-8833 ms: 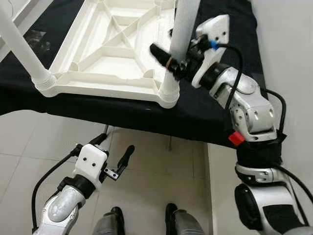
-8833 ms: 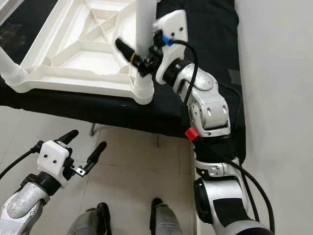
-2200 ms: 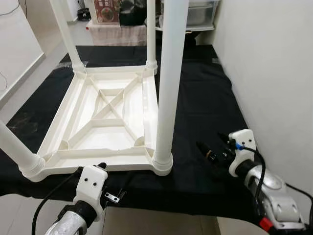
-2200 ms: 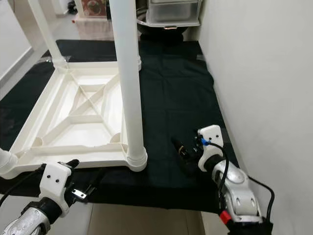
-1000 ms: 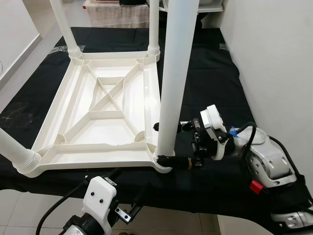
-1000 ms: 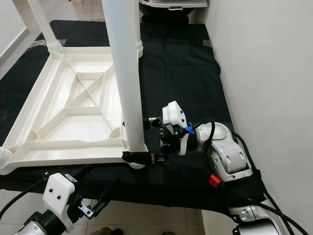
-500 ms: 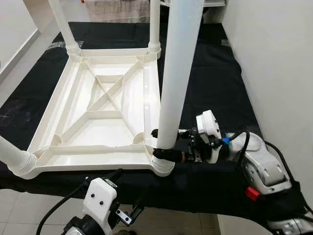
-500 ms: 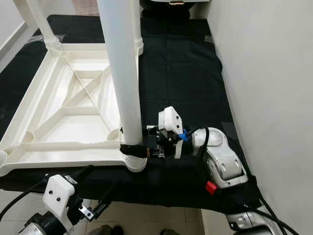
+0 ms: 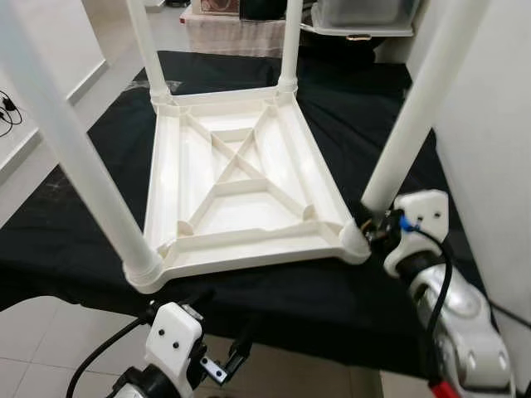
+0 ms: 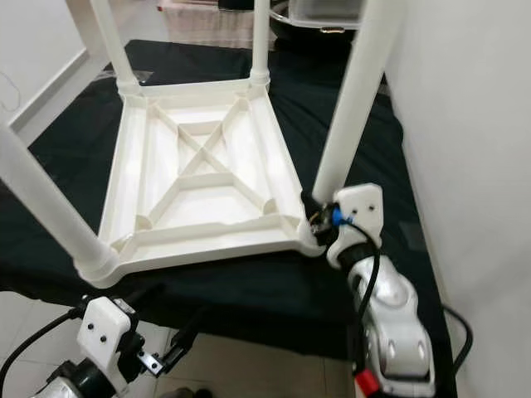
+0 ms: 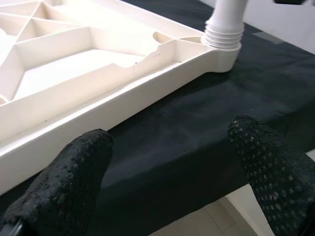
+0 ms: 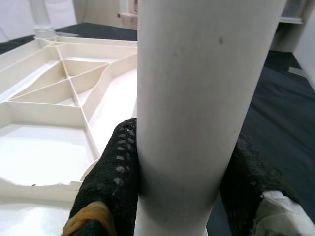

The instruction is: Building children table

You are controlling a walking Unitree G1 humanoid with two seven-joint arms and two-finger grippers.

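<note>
While the right gripper (image 12: 182, 196) clamps the near-right leg (image 9: 415, 116) just above its socket at four o'clock of the upturned tabletop (image 9: 241, 186) on the black cloth (image 9: 348, 290), seating it seems the step in hand, and firm downward pressure comes next, the left gripper (image 11: 167, 162) hanging open at six o'clock.

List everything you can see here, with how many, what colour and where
tabletop: one, white, upside down on the cloth
legs: four, white, one standing in each tabletop corner
cloth: one, black, under the tabletop
bin: one, clear, far end beyond the cloth
floor: pale tiles, below the cloth's near edge
left gripper: one, black fingers, open, low at the cloth's near edge
right gripper: one, black fingers, shut on the near right leg's base
</note>
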